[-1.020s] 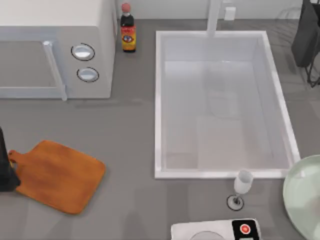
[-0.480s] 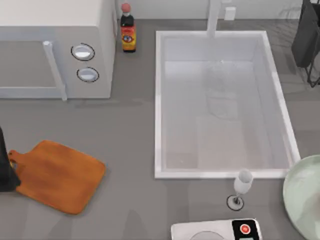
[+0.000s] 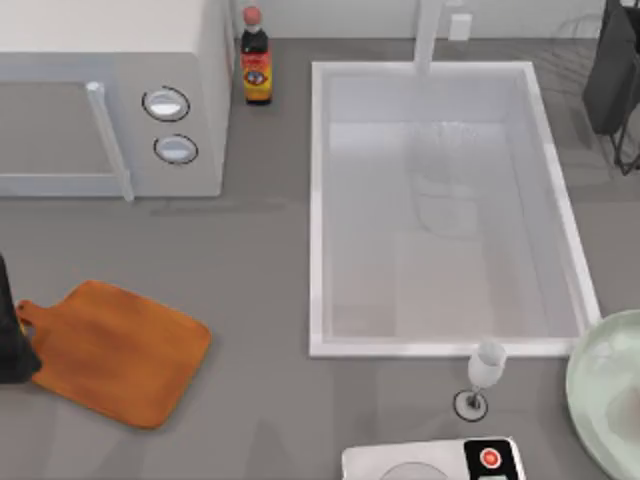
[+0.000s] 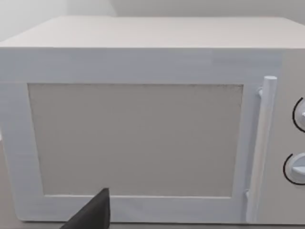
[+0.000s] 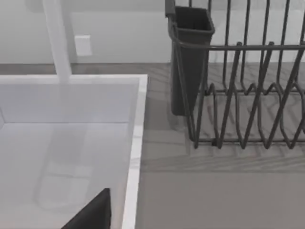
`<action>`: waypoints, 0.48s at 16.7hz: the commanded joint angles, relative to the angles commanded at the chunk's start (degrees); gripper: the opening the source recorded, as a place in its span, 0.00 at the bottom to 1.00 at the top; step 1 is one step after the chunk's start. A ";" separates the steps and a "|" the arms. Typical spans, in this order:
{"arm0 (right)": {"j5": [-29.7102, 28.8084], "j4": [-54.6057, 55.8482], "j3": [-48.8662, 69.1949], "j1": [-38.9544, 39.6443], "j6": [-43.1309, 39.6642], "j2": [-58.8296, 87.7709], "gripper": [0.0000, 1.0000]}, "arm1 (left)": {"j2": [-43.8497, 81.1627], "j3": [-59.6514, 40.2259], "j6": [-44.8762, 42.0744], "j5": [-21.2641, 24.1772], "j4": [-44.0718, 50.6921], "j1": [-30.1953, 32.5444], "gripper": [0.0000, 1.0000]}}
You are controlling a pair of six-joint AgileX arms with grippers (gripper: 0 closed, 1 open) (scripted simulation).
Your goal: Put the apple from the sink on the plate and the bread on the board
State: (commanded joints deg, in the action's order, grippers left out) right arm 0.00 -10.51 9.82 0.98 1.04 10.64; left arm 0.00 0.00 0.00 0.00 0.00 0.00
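The white sink fills the middle right of the table, and its basin floor shows bare white. The apple and the bread are out of view. The pale green plate lies at the front right edge, cut off by the frame. The orange-brown board lies at the front left. My left arm stands at the left edge beside the board's handle stub. A dark part of my left gripper faces the microwave door. A dark part of my right gripper hangs over the sink's rim.
A white microwave stands at the back left with a dark sauce bottle beside it. A wine glass and a white scale sit in front of the sink. A dark dish rack stands right of the sink.
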 joint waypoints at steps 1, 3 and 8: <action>0.00 3.22 -2.85 -0.28 -0.30 -3.31 1.00 | 0.00 0.00 0.00 0.00 0.00 0.00 1.00; 0.00 8.01 -7.34 -0.72 -0.77 -8.13 1.00 | 0.00 0.00 0.00 0.00 0.00 0.00 1.00; 0.00 10.51 -9.82 -0.97 -1.04 -10.64 1.00 | 0.00 0.00 0.00 0.00 0.00 0.00 1.00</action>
State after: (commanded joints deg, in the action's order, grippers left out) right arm 0.00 0.00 0.00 0.00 0.00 0.00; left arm 0.00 0.00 0.00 0.00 0.00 0.00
